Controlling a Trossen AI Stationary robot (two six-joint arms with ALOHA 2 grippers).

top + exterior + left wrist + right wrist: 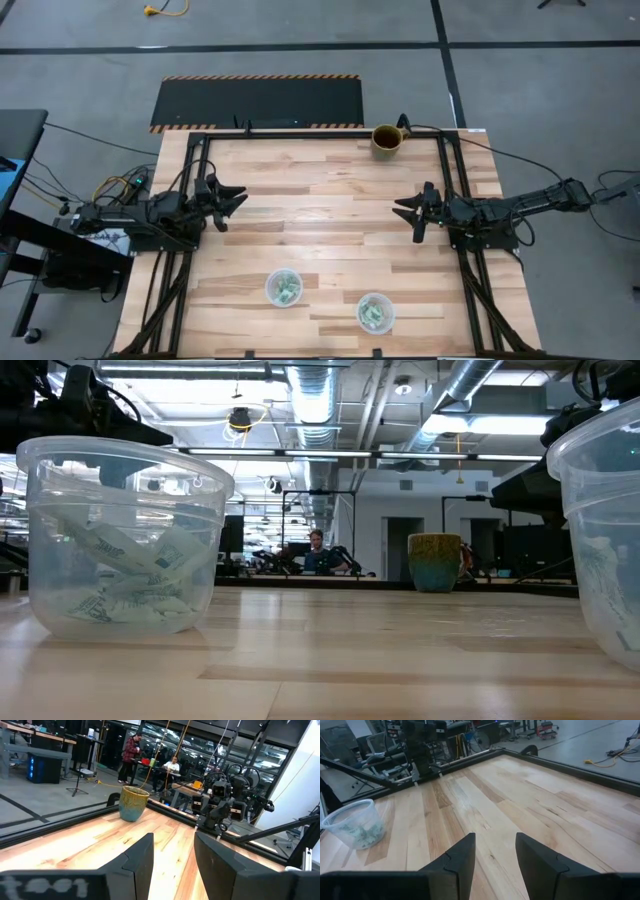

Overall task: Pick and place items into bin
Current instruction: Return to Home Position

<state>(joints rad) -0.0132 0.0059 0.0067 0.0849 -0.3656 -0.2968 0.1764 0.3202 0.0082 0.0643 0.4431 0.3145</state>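
My left end effector [173, 840] hangs over the left side of the tabletop [330, 190], fingers part open, holding nothing; the items [286, 291], pale packets, lie inside 2 clear cups, well apart from both arms; left cup [268, 287], then right cup [360, 312]; a brown mug [387, 140] stands upright at the far edge; my right end effector [495, 837] hangs over the right side, likewise part open and empty.

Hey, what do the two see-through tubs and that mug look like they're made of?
Left tub and right tub: probably thin clear plastic, glossy; the packets inside show through the walls. Mug: likely glazed ceramic, mottled yellow-brown over teal with a soft sheen, though the look alone leaves that open.
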